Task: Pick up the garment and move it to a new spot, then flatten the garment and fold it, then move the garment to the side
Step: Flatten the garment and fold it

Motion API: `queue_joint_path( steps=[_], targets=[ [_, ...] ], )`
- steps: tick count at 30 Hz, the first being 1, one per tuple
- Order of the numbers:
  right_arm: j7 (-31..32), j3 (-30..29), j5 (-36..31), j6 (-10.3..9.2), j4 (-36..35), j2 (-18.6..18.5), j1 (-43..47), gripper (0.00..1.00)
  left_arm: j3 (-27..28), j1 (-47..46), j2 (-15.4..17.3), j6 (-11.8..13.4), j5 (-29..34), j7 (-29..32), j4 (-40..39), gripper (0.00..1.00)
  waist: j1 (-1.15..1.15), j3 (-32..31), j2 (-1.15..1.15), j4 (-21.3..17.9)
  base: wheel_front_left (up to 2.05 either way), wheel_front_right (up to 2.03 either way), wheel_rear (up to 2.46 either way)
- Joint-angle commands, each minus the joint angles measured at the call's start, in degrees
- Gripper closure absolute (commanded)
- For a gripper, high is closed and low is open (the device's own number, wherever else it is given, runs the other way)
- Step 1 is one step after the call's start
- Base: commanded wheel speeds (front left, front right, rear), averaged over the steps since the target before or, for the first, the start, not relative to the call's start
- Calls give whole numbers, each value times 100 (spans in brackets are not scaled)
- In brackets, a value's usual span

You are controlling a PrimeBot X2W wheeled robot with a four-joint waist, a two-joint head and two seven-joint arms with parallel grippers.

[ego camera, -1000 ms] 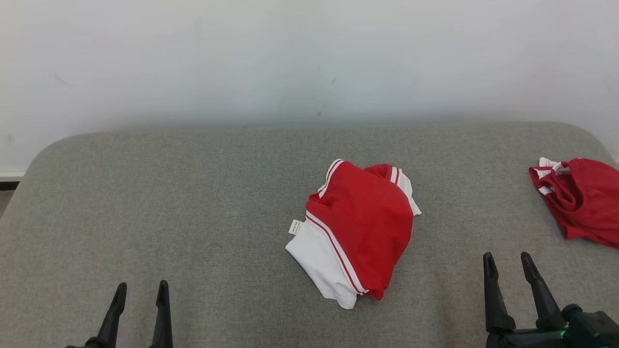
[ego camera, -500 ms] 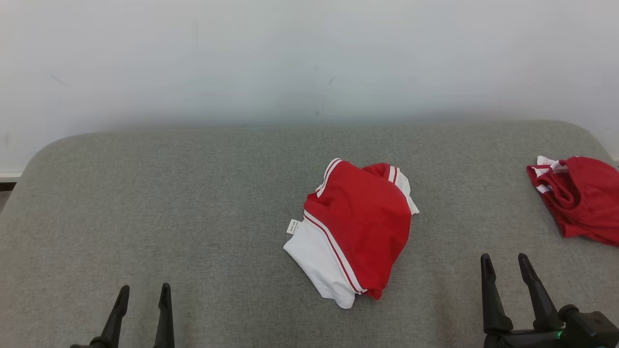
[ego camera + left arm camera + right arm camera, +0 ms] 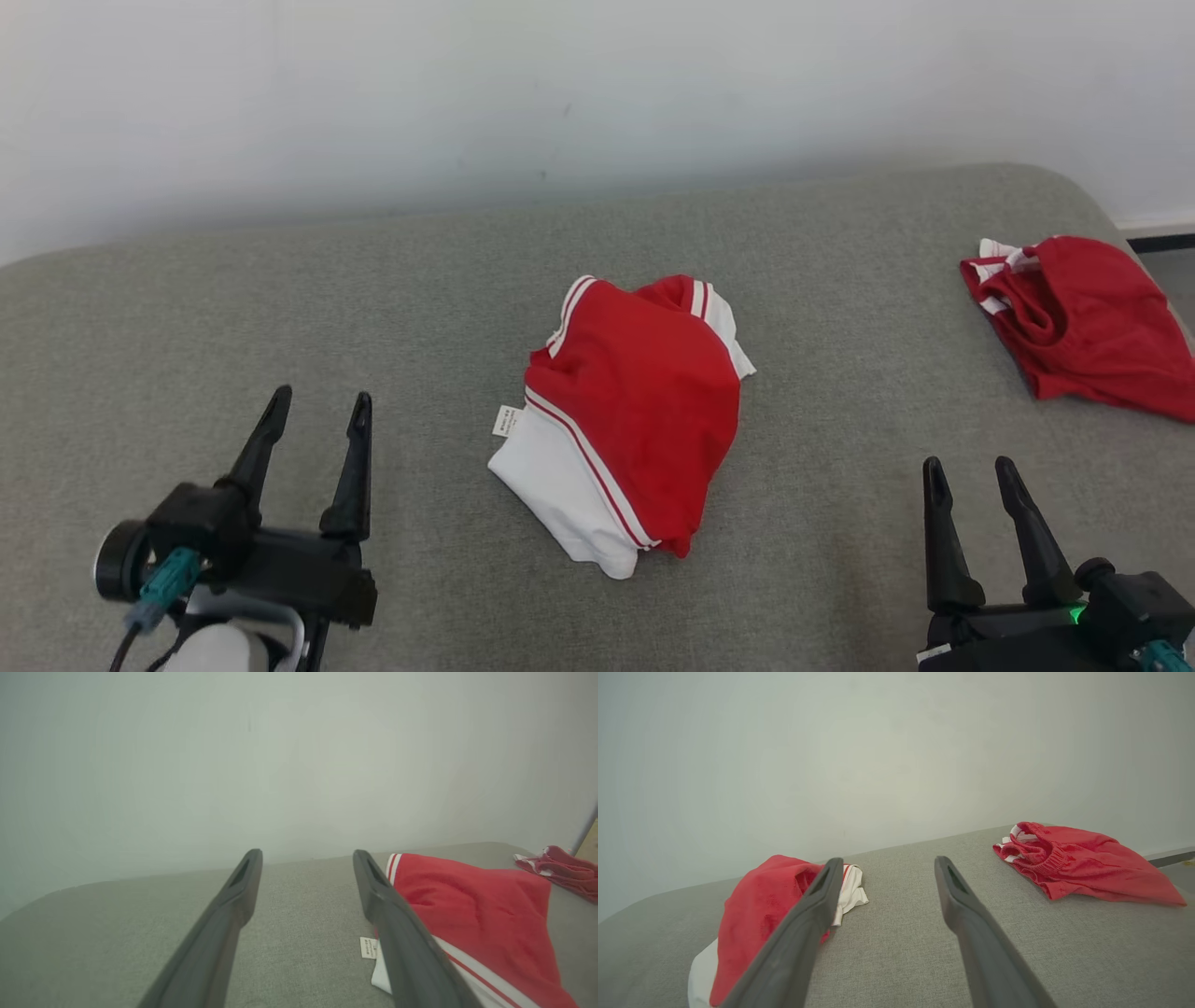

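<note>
Grey cloth covers the pad (image 3: 280,308) I work over, with a pale wall (image 3: 597,93) behind it. The garment (image 3: 644,392), red on top with white at its near left end, lies bunched up in the middle of the pad. A small white tag (image 3: 506,421) sticks out on its left side. My left gripper (image 3: 320,401) is near me, left of the garment and not touching it. Its two fingers are spread apart and hold nothing. My right gripper (image 3: 969,465) is near me on the right, fingers spread too, with nothing between them. A red cloth (image 3: 1083,327) lies crumpled at the far right edge of the pad, apart from both grippers.
</note>
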Motion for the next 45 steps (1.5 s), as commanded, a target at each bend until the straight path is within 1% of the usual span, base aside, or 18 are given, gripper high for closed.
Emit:
queue_joint_path(
  steps=[1, 10, 15, 24, 30, 31, 32, 33, 36, 40, 42, 45],
  targets=[
    [-49, 6, 54, -14, 11, -6, -69, 0, -56, -239, 8, -37, -60, 36, 151, 0, 0, 270, 0, -290, 0, 0, 0],
    [-113, -15, 114, -14, 148, 18, -336, 0, -583, -1097, 152, -68, -234, 278, 1098, 0, 0, 651, 0, -659, 0, 0, 0],
    [-145, -6, 140, -14, 215, 25, -432, 0, -898, -1325, 208, -75, -303, 345, 1689, 0, 0, 793, 0, -759, 0, 0, 0],
    [-154, 43, 162, -14, 306, 39, -566, 0, -1674, -1568, 284, -74, -623, 486, 2575, 0, 0, 895, 0, -868, 0, 0, 0],
    [-155, 49, 178, -14, 318, 23, -585, 0, -1975, -1663, 247, -75, -819, 685, 3117, 0, 0, 882, 0, -949, 0, 0, 0],
    [-155, 39, 179, -14, 315, 20, -576, 0, -2046, -1664, 224, -76, -879, 709, 3193, 54, 0, 875, 0, -956, 0, 0, 0],
    [-155, 24, 178, -14, 305, 21, -560, 0, -2104, -1676, 206, -76, -940, 687, 3244, 75, 0, 867, 0, -956, 0, 0, 0],
    [-155, 11, 171, -14, 295, 23, -539, 0, -2167, -1690, 205, -76, -965, 659, 3284, 100, 0, 857, 0, -951, 0, 0, 0],
    [-156, -53, 149, -14, 283, 30, -459, 0, -2273, -1759, 218, -74, -1125, 463, 3320, 100, 0, 793, 0, -876, 0, 0, 0],
    [-155, -55, 133, -14, 266, 42, -395, 0, -2162, -1953, 388, -72, -1263, 192, 3305, 100, 0, 661, 0, -701, 0, 0, 0],
    [-155, -55, 146, -14, 263, 39, -347, 0, -2032, -2073, 536, -48, -1300, 91, 3246, 100, 0, 594, 0, -599, 0, 0, 0],
    [-155, -45, 167, -14, 270, 47, -317, 0, -1797, -2302, 855, 21, -1313, 2, 3083, 100, 0, 497, 0, -462, 0, 0, 0]
  ],
)
